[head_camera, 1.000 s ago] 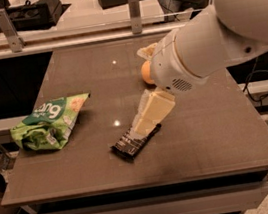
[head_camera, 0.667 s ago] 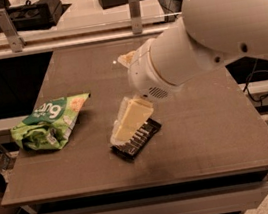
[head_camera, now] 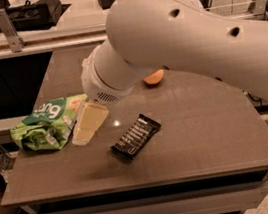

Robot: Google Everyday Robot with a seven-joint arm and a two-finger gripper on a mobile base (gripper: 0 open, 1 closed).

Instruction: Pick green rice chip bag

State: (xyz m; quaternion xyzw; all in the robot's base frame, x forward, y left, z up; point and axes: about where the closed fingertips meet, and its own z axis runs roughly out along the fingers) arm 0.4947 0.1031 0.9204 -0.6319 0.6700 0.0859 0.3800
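Note:
The green rice chip bag [head_camera: 45, 124] lies crumpled at the left side of the brown table [head_camera: 197, 154], its dark-green patch with white letters facing up. My gripper [head_camera: 83, 134] hangs from the large white arm [head_camera: 173, 37], pointing down and to the left. Its cream tip is at the bag's right edge, above the table. I cannot tell whether it touches the bag. Nothing shows in the gripper.
A black candy bar [head_camera: 135, 136] lies on the table to the right of the gripper. An orange fruit [head_camera: 154, 78] sits behind it, partly hidden by the arm. The table's left edge is close to the bag. Desks and equipment stand behind.
The arm has swung left, from over the black candy bar to the right edge of the green bag. The candy bar is now uncovered. The bag has not moved.

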